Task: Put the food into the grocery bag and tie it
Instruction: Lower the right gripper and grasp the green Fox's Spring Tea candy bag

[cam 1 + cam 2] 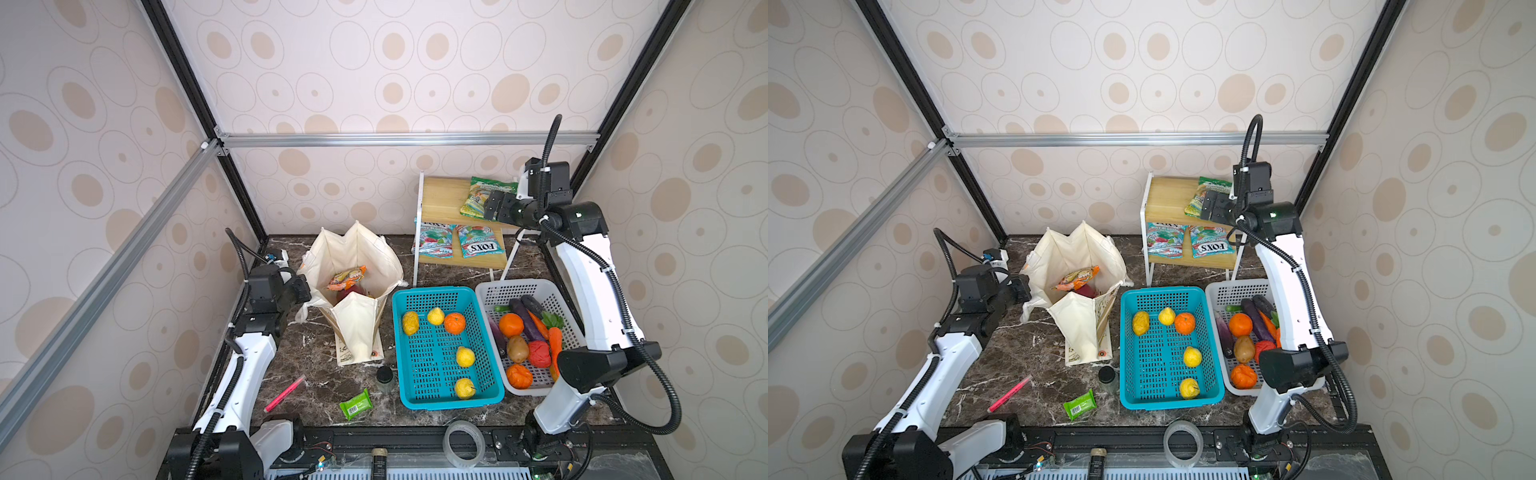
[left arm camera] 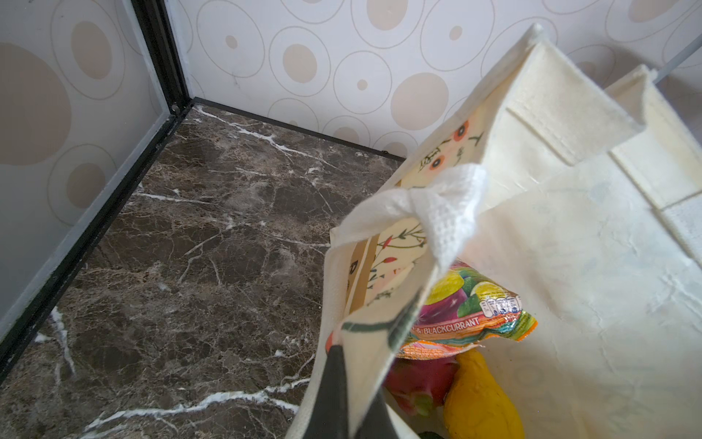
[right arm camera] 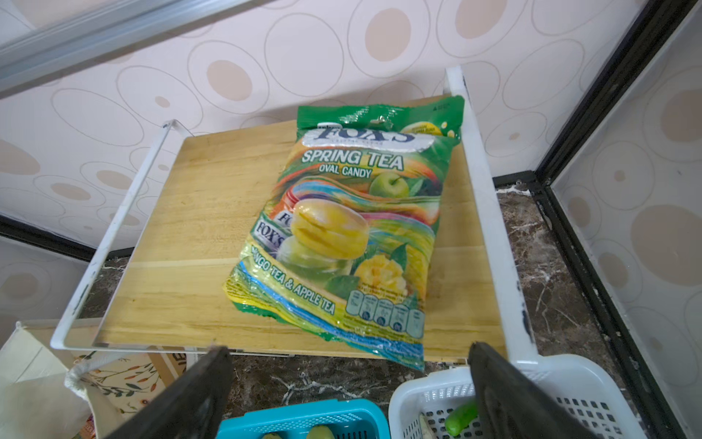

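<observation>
Pinches the rim of the cream canvas grocery bag (image 1: 357, 253) in the closed left gripper (image 1: 305, 290), poises the wide-open, empty right gripper (image 3: 349, 347) at a shiny green packet (image 3: 353, 228) on the wooden shelf (image 3: 212, 213); orange packet (image 1: 347, 277), pink dragon fruit (image 2: 418, 380), yellow fruit (image 2: 478, 395) bagged, tying undone.

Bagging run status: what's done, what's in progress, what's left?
Done: an orange packet, dragon fruit and yellow fruit lie in the grocery bag. In hand: left gripper pinches the bag's rim; right gripper, open, faces the green packet on the shelf. Left: that packet, any other food, tying the handles.
</observation>
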Action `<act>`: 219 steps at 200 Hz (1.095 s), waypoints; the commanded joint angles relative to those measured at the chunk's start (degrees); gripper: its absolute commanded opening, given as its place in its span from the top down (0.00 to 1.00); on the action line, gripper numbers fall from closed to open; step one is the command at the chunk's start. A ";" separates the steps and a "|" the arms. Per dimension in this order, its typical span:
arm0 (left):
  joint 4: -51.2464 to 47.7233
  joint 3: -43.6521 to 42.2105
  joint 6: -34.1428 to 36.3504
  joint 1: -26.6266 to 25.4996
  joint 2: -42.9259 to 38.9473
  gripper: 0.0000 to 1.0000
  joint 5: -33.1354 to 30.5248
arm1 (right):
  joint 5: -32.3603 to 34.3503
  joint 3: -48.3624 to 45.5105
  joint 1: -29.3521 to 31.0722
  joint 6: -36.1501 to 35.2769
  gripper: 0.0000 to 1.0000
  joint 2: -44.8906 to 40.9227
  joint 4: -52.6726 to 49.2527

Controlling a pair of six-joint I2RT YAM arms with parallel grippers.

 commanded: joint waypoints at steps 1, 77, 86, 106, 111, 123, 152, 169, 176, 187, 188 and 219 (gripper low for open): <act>1.42 0.55 0.19 0.28 -0.89 1.00 0.90 | 0.43 -0.50 -0.38 0.88 0.02 0.55 -0.20; 1.43 0.49 0.20 0.29 -0.84 1.00 1.10 | -4.84 -4.07 -1.64 1.76 0.20 0.86 3.42; 1.42 0.56 0.21 0.29 -0.81 1.00 1.04 | -4.75 -4.37 -1.61 1.85 0.20 0.66 3.69; 1.50 0.57 0.14 0.25 -0.80 1.00 1.15 | -4.72 -4.83 -1.59 1.85 0.24 0.41 4.62; 1.45 0.54 0.11 0.27 -0.80 1.00 1.19 | -5.17 -5.07 -1.64 1.85 0.28 0.23 5.18; 1.45 0.49 0.08 0.29 -0.80 1.00 1.19 | -6.45 -5.93 -1.64 1.81 0.32 -0.01 6.54; 1.41 0.51 0.19 0.24 -0.96 1.00 1.10 | -4.11 -6.58 -1.93 2.28 0.35 -0.21 7.49; 1.50 0.49 0.20 0.27 -0.98 1.00 1.09 | -7.73 -7.97 -3.93 3.15 0.35 -0.56 9.24; 1.49 0.45 0.20 0.29 -0.98 1.00 1.19 | -9.22 -8.15 -5.03 4.04 0.38 -0.49 9.32; 1.48 0.53 0.19 0.25 -0.98 1.00 1.27 | -11.11 -8.73 -6.09 4.74 0.40 -0.52 9.95; 1.46 0.51 0.17 0.27 -0.98 1.00 1.28 | -11.27 -8.81 -6.15 4.79 0.40 -0.54 10.09; 1.50 0.53 0.16 0.29 -0.95 1.00 1.38 | -17.98 -9.66 -6.43 3.08 0.45 -0.14 12.38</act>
